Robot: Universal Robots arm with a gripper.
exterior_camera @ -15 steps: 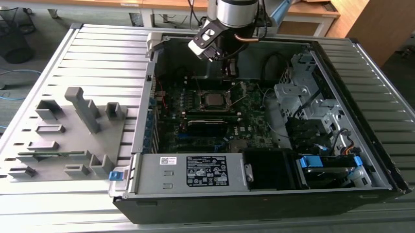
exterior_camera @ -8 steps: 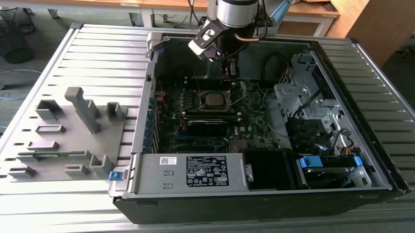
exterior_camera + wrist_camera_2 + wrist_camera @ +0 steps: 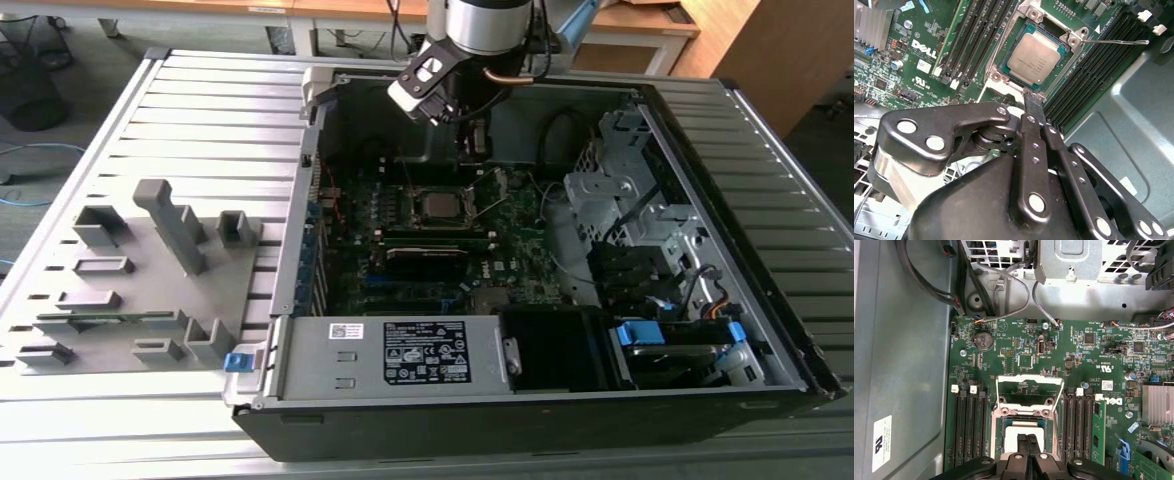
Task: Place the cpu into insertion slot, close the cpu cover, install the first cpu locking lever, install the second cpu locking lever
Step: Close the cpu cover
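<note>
The cpu, a square silver chip, lies flat in the insertion slot on the green motherboard; the exterior view has it at the middle of the board. The cpu cover, a metal frame with a square window, stands raised open at one side of the slot. A thin wire locking lever sticks out loose over the memory slots. My gripper is shut with nothing in it, and its tip is in the air well above the board. In the first wrist view the fingers hang over the cpu.
Long black memory slots flank the socket on both sides. A finned heatsink and cables lie nearby. The case holds a labelled power supply and drive cage. A grey fixture tray sits at the exterior view's left.
</note>
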